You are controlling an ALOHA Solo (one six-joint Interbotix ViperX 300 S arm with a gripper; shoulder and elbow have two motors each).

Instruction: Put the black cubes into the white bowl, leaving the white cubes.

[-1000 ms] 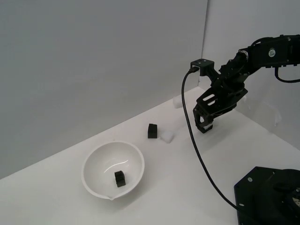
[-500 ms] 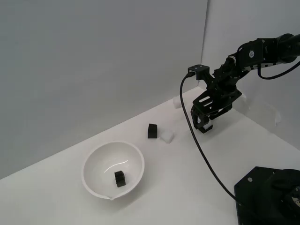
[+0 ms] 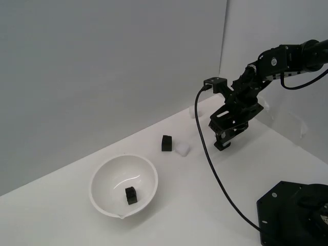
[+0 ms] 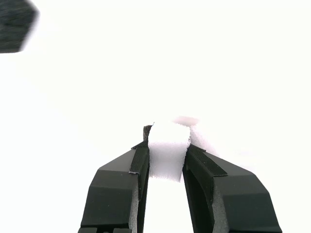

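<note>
In the wrist view my gripper (image 4: pixel 165 148) is shut on a white cube (image 4: pixel 168 154), pinched between both fingers. In the exterior view the gripper (image 3: pixel 223 144) hangs low over the table at the exterior view's right. One black cube (image 3: pixel 166 143) sits on the table beside another white cube (image 3: pixel 182 149), to the gripper's left; a dark cube (image 4: pixel 14 24) also shows at the wrist view's corner. The white bowl (image 3: pixel 100 173) stands toward the exterior view's left with a black cube (image 3: pixel 131 195) inside it.
A faint white cube (image 3: pixel 193 110) lies near the back wall. The arm's black base (image 3: pixel 294 215) fills the exterior view's lower right corner, and a black cable (image 3: pixel 211 164) hangs from the wrist down to it. Grey walls close the back and right.
The gripper has dropped slightly toward the table with the white cube still in it, and the arm has moved left a little. The bowl and loose cubes have not moved.
</note>
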